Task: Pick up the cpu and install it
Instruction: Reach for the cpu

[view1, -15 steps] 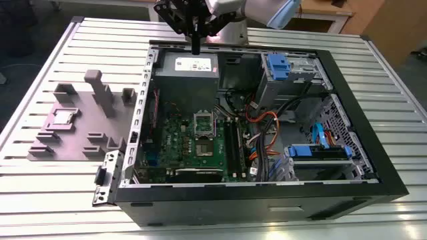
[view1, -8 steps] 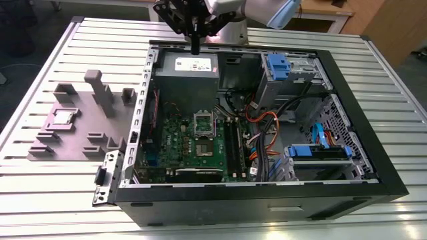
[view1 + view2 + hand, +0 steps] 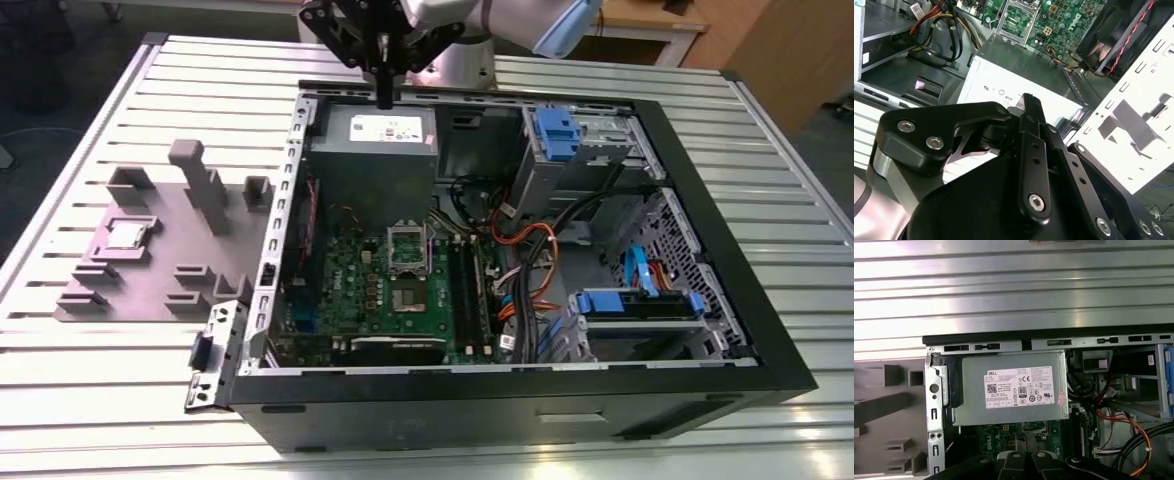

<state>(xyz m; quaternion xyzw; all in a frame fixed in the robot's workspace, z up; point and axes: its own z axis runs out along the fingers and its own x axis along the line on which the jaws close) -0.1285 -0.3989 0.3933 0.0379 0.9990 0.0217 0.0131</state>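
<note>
Hanging over the far end of the open computer case (image 3: 507, 410), the fingers (image 3: 386, 92) point straight down in the exterior view. They are pressed together into one dark bar with nothing between them, just above the grey power supply (image 3: 371, 135). The cpu (image 3: 128, 235) is nowhere near them. It lies flat, silvery face up, in a pocket of the grey fixture (image 3: 200, 235) on the slatted desk (image 3: 120, 400), outside the case. From the fingers it is well off to the exterior view's left and nearer that camera. Being square, it has no long axis to speak of, and its edges run roughly with the fixture's. The socket (image 3: 407, 247) on the green board (image 3: 360, 275) sits inside the case, between the power supply and the near wall.

In the second wrist view the closed tips hang over the power supply's pale labelled face, with the socket beyond them and the fixture's washed-out blocks past the perforated case wall.

In the first wrist view the power supply lies squarely under the camera. The fixture's grey steps show beyond the case's side wall — that, by my reckoning, is the side where the cpu waits, not yet touched.
</note>
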